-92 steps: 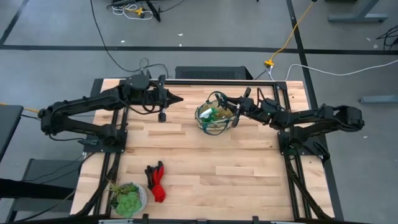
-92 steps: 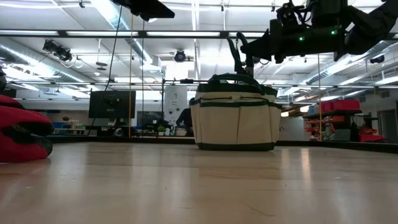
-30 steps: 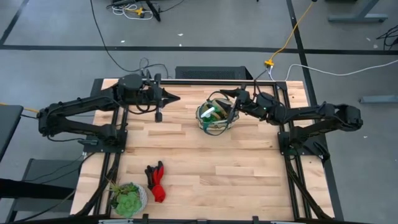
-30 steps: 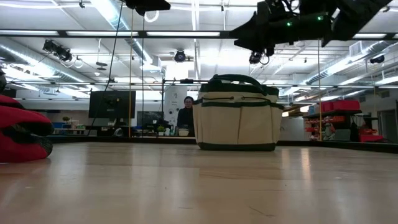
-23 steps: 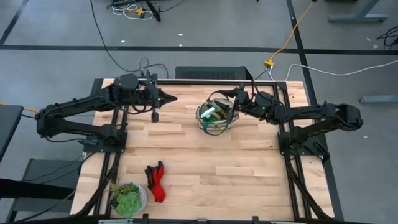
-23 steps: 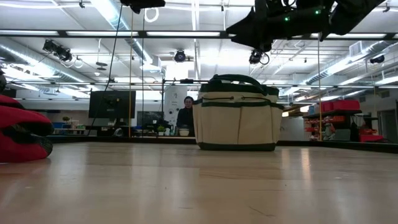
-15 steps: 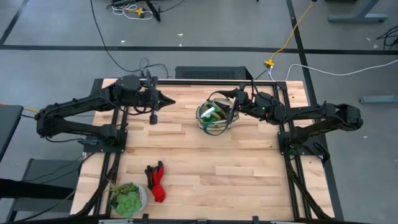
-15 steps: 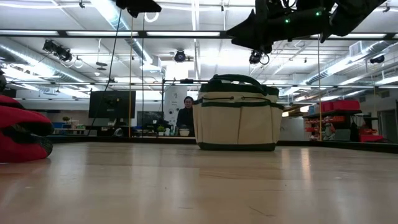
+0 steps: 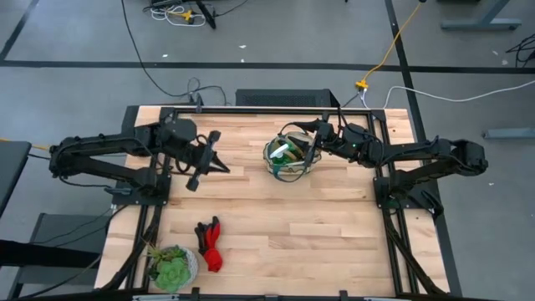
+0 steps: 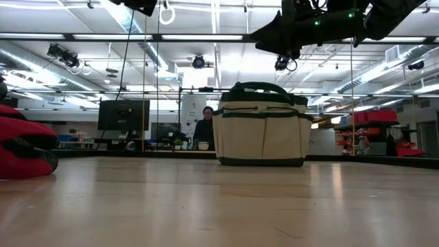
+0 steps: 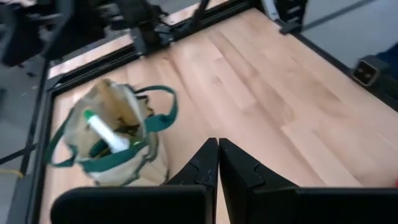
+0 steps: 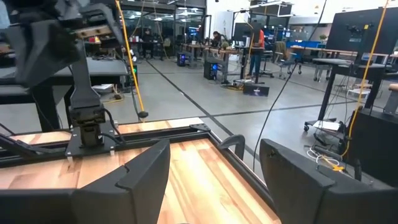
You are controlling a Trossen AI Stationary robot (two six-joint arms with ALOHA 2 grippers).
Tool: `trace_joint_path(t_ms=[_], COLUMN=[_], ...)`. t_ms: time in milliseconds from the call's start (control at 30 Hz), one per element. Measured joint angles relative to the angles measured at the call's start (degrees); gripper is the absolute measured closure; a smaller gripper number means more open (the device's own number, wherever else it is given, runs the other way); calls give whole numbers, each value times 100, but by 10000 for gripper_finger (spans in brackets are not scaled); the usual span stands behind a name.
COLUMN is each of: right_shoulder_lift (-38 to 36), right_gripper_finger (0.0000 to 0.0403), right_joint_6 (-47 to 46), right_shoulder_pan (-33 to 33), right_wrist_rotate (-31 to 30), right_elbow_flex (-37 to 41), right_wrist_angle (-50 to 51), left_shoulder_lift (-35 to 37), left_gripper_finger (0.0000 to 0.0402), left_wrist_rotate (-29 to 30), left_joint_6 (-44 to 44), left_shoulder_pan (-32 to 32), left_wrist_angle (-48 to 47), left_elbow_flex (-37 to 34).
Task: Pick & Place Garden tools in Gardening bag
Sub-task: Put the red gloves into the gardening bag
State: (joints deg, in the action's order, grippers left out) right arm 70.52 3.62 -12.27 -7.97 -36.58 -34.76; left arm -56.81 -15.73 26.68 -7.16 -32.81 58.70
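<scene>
The tan gardening bag with dark green trim stands upright on its base at the far middle of the table, also in the low view and the left wrist view. A white handle and other garden tools stick out of it. The red-and-black gloves lie on the table near its front left. My left gripper is shut and empty, left of the bag, slanting down over bare wood. My right gripper hovers open above the bag's right rim, with nothing between its fingers.
A leafy green plant in a pale pot stands at the near left corner. Dark frame rails run along both sides of the table. Bare wood stretches across the middle and near right.
My left gripper has swung from the far edge toward the near edge and tipped downward, staying shut. The bag and the gloves have stayed where they were.
</scene>
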Motion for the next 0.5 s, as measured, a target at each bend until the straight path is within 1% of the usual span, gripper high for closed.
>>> trace_joint_path(t_ms=[267,333,400,500], right_shoulder_lift=[0,0,0,0], right_gripper_finger=[153,153,153,153], right_joint_6=[-11,-11,-11,-5], right_shoulder_pan=[2,0,2,2], right_wrist_rotate=[2,2,4,4], right_elbow_flex=[0,0,0,1], right_wrist_angle=[15,22,22,64], left_shoulder_lift=[-202,-306,-344,-484], left_gripper_finger=[380,380,379,367], left_wrist_rotate=[2,-15,-3,-14], left_joint_6=[-80,-367,-685,-940], left_shoulder_pan=[483,569,620,647], left_wrist_angle=[-94,-21,-172,-171], left_elbow_flex=[-17,2,-9,7])
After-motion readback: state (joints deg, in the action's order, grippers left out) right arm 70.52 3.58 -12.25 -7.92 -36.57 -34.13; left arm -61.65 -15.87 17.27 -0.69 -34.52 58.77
